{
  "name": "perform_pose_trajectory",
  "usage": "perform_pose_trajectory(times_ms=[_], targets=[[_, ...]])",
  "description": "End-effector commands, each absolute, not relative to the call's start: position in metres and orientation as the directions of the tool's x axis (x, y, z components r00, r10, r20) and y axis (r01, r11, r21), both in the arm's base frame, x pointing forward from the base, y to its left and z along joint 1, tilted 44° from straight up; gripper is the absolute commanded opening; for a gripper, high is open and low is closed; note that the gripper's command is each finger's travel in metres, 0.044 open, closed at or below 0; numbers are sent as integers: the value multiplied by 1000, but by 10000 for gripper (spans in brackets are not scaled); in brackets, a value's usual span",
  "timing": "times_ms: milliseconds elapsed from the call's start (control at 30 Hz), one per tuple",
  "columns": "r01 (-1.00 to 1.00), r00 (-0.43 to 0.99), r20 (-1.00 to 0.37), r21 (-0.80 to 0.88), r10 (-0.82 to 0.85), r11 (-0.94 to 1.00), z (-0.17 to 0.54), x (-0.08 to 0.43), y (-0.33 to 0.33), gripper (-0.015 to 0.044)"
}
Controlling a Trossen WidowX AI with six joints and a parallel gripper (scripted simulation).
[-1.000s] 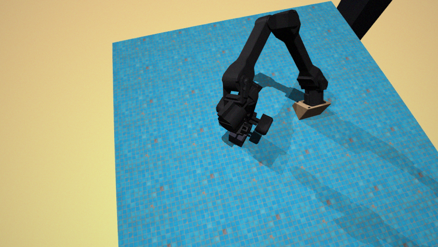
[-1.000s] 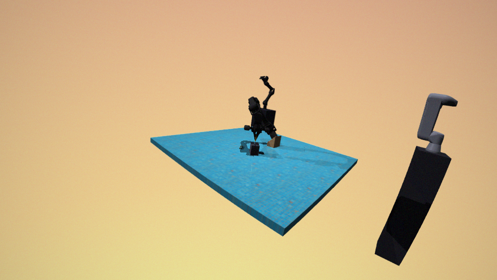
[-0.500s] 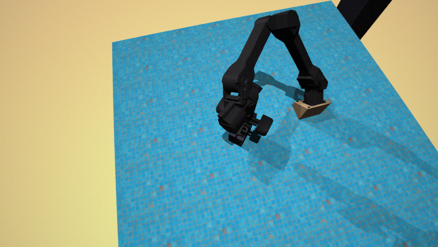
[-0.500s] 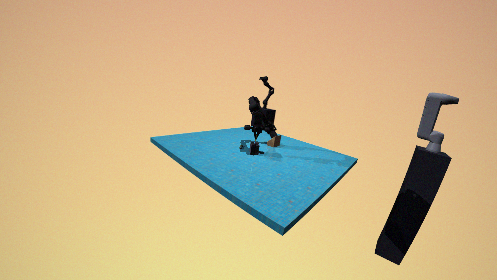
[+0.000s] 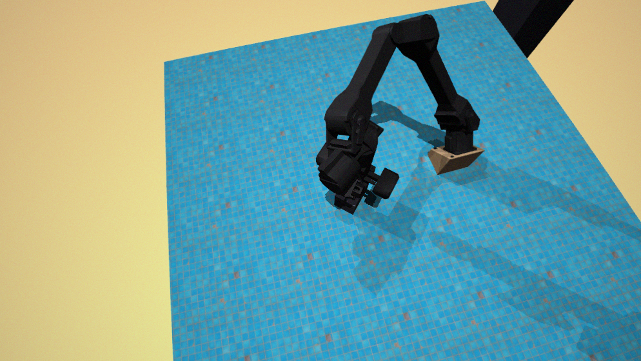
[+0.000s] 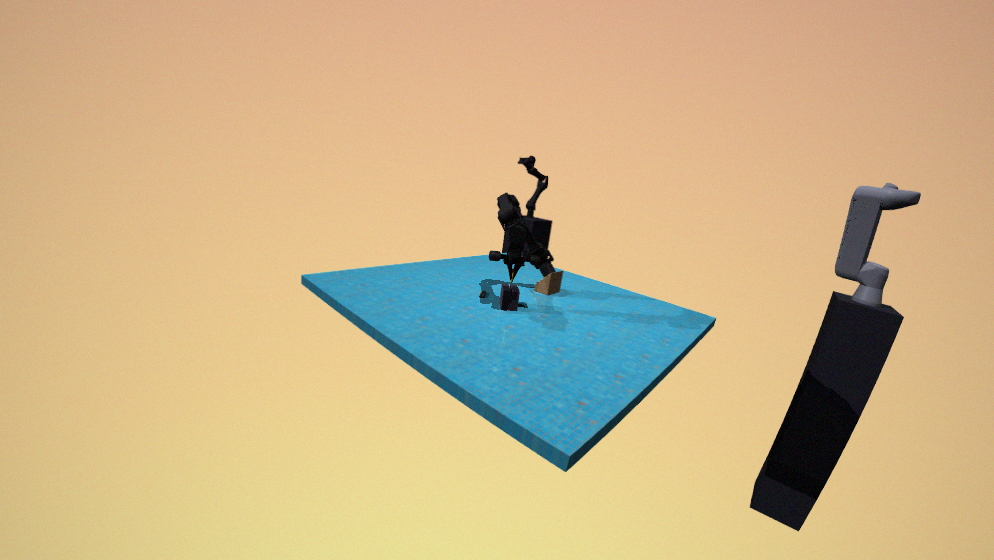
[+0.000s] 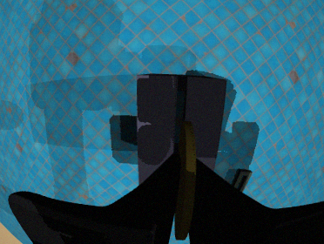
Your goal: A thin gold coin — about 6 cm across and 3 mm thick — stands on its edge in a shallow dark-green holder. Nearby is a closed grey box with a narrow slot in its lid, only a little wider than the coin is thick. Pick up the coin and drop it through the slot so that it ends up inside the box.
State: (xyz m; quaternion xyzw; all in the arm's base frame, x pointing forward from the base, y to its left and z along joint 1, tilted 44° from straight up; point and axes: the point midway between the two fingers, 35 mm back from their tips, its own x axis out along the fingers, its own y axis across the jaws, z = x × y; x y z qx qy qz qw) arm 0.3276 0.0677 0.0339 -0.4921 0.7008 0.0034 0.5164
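One black arm reached down over a blue tiled surface (image 5: 251, 278), with plain yellow ground to the left of it. Near the middle of the top view, the end effector (image 5: 349, 204) pointed straight down, hiding whatever lay below it. To its right, the arm's base sat on a tan wedge-shaped mount (image 5: 453, 158), and long shadows stretched off to the right.

In the wrist view, the two dark fingers were pinched narrowly together on the gold coin (image 7: 185, 180), which was held upright and seen edge-on as a thin vertical strip. Directly beneath it stood the grey box (image 7: 180, 125), its lid split by a dark slot (image 7: 182, 105) running in line with the coin's edge. Whether the coin's lower edge had touched the slot could not be told.

From the distant exterior view, the box appeared as a small dark block just under the end effector, with a grey robot arm on a dark post (image 6: 827, 410) far right.
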Motion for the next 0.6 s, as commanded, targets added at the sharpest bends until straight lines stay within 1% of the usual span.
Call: perform_pose_trajectory(times_ms=[0, 567], targets=[[-700, 15, -724, -500, -689, 510, 31, 326, 66, 0], [-699, 15, -724, -500, -689, 510, 27, 326, 61, 0]])
